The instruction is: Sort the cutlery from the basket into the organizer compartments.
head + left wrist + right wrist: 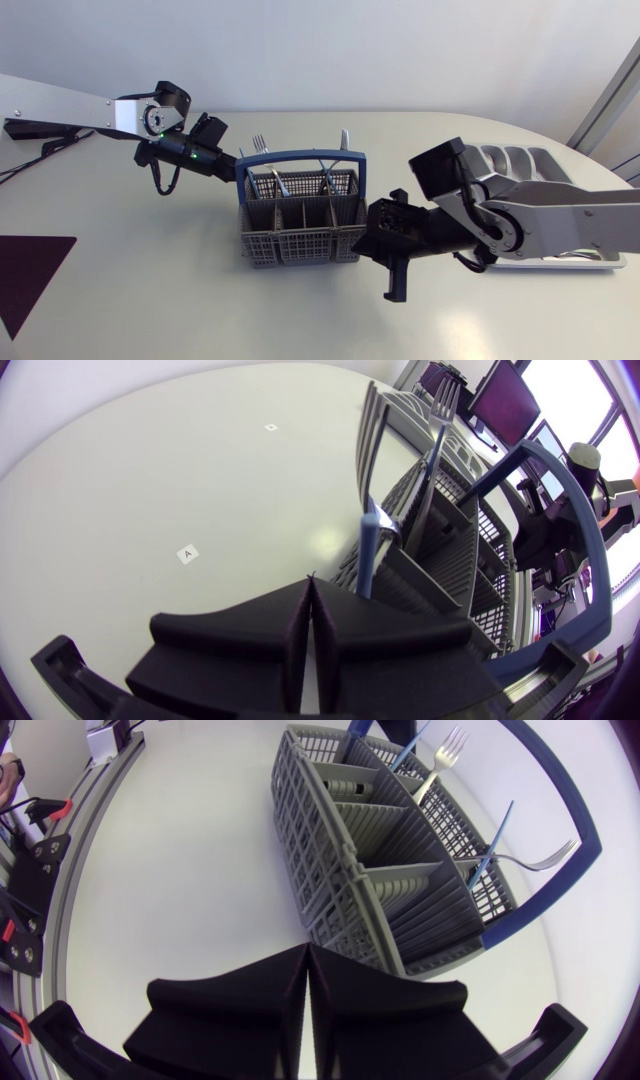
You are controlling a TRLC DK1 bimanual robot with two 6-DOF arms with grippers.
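Observation:
A grey cutlery basket (300,228) with a blue arched handle (300,157) stands mid-table. Several forks (260,146) and blue-handled pieces stand in its back row. My left gripper (233,166) is shut and empty, at the basket's back left corner. In the left wrist view its fingers (310,610) meet just short of the basket (455,550), a fork (441,405) upright ahead. My right gripper (396,288) is shut and empty at the basket's front right corner. The right wrist view has the basket (360,860) ahead of the gripper (306,960). The grey organizer (525,160) lies far right, partly under my right arm.
A dark triangular mark (30,270) lies on the table at the front left. A small white label (187,553) is stuck on the tabletop beside the left gripper. Black cables (40,148) run along the left arm.

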